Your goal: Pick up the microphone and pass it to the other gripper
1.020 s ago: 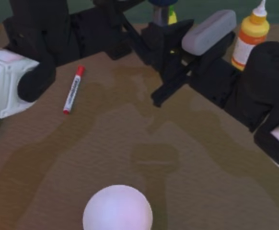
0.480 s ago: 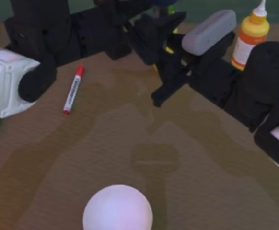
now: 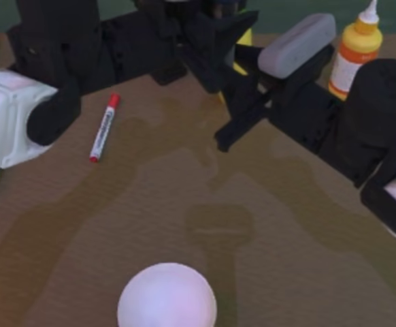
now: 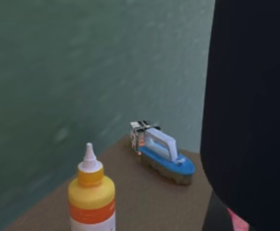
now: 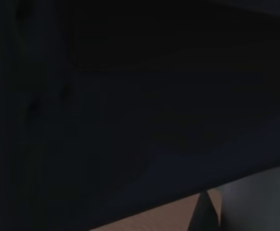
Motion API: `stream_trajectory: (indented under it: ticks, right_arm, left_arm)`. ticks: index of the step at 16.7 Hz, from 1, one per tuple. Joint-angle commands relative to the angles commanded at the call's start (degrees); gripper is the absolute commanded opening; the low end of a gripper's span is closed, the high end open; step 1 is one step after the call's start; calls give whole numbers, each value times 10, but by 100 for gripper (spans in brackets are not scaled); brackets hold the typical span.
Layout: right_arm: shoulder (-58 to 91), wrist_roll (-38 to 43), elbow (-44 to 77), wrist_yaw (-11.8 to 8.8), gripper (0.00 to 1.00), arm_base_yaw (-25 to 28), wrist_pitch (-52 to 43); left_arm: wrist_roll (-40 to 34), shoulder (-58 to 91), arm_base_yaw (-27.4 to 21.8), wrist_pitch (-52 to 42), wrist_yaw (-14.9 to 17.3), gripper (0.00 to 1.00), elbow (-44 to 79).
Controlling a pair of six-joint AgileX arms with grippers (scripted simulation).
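The brown tabletop (image 3: pixel 184 225) carries everything. Both black arms meet at its far edge: the left hand (image 3: pixel 215 37) overlaps the right hand (image 3: pixel 242 102), and whether either is spread or pressed together cannot be told. The microphone is hidden in that dark tangle. The right wrist view is dark. A white ball (image 3: pixel 167 296) lies well nearer. An orange-capped bottle (image 3: pixel 358 48) stands beside the right arm. A red-capped marker (image 3: pixel 104 127) lies below the left arm.
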Motion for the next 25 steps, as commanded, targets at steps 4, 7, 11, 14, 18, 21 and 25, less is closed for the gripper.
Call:
stream_trajectory:
  ticks: [4, 7, 11, 14, 18, 21, 25]
  right_arm:
    - [0, 0, 0, 0, 0, 0, 0]
    - [0, 0, 0, 0, 8, 0, 0]
    - [0, 0, 0, 0, 38, 0, 0]
    - [0, 0, 0, 0, 60, 0, 0]
    - [0, 0, 0, 0, 90, 0, 0]
    - [0, 0, 0, 0, 100, 0, 0]
    - [0, 0, 0, 0, 100, 0, 0]
  left_arm:
    - [0, 0, 0, 0, 0, 0, 0]
    - [0, 0, 0, 0, 0, 0, 0]
    - [0, 0, 0, 0, 0, 0, 0]
    - [0, 0, 0, 0, 0, 0, 0]
    - [0, 0, 0, 0, 0, 0, 0]
    - [0, 0, 0, 0, 0, 0, 0]
    - [0, 0, 0, 0, 0, 0, 0]
